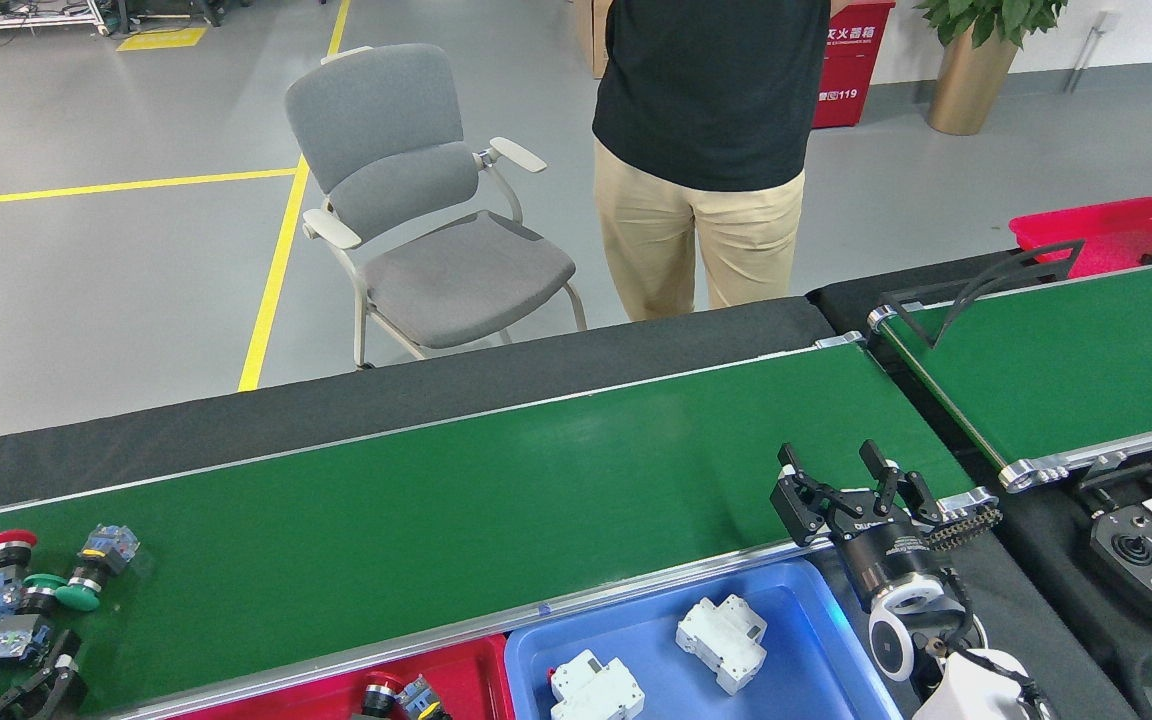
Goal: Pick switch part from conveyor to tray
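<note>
The conveyor [456,500] runs across the view, its green belt bare but for a cluster of switch parts [26,595] at the far left end — red and green caps among them. The left gripper [1,672] sits just below that cluster, fingers spread. The right gripper [836,475] hangs open over the belt's right end. Nearer, a red tray [466,665] and a blue tray [816,620] hold parts — white breakers [721,630] in the blue one. A person [706,150] stands beyond, beside a grey chair [416,210].

Factory floor — green conveyor [456,500], yellow floor lines [271,270], parts trays [656,630].
</note>
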Tool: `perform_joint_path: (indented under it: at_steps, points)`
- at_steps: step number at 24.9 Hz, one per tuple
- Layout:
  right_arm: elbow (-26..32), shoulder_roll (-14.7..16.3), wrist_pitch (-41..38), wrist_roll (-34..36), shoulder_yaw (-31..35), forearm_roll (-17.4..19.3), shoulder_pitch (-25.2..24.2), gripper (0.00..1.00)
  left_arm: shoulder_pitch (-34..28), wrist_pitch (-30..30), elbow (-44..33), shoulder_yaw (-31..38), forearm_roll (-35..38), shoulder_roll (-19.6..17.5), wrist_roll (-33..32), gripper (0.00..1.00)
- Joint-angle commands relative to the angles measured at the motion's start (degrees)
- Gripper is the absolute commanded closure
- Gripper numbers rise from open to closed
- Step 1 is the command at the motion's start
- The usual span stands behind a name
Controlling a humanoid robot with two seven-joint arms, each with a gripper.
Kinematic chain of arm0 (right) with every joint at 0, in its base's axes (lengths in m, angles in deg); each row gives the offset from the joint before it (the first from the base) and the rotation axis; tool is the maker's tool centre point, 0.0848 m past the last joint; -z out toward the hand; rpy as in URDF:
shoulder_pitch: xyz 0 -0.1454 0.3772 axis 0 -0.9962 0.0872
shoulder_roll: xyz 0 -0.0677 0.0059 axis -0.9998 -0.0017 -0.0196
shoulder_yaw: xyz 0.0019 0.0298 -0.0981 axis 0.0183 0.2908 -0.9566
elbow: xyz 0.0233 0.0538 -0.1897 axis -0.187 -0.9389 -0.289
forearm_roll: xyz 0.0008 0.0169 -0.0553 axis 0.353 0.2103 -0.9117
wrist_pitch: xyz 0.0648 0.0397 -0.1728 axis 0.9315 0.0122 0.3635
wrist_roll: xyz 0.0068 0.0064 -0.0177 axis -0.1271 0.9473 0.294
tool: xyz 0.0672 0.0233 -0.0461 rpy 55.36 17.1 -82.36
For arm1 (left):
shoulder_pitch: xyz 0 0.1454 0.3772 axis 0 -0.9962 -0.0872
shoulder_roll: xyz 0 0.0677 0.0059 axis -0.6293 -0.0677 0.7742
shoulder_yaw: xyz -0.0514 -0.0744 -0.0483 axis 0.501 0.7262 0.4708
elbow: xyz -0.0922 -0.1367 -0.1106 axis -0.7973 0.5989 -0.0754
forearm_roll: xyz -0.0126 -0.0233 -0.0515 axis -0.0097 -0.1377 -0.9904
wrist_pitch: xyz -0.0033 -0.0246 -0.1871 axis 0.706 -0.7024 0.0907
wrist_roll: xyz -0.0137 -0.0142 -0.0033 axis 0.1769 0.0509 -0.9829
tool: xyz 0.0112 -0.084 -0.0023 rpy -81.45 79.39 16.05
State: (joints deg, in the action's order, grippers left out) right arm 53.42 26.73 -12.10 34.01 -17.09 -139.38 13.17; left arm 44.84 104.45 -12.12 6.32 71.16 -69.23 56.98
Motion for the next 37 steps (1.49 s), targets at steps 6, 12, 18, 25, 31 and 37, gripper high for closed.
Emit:
perform_joint_path:
  at_steps: [6,12,18,25,31,37]
  points:
    - [0.8,0.3,-0.2,0.4,0.1,0.2,0.4,0.02,-1.7,1.3,-2.9,0.2,-0.5,-0.4,4.4,0.99]
    - [1.2,0.4,-0.1,0.4,0.3,0.2,-0.9,0.02,-15.5,13.5,-19.8,-0.1,-0.8,2.7,4.6,0.92]
    - [1.2,0.5,-0.2,0.4,0.3,0.2,-0.8,0.02,-28.8,15.3,-33.3,-0.3,-0.5,12.6,3.9,0.53]
    - [1.3,0.5,-0.2,0.4,0.3,0.2,-0.8,0.02,-30.8,15.3,-34.7,-0.8,-0.5,18.8,4.0,0.00]
    - [1.3,0.5,-0.2,0.4,0.3,0.2,-0.8,0.02,-27.5,14.3,-34.6,6.1,-0.5,20.0,4.1,0.00]
    - [1.3,0.5,-0.4,0.4,0.2,0.2,-0.5,0.02,-23.4,-5.1,-27.9,8.6,-0.7,12.3,1.8,0.00]
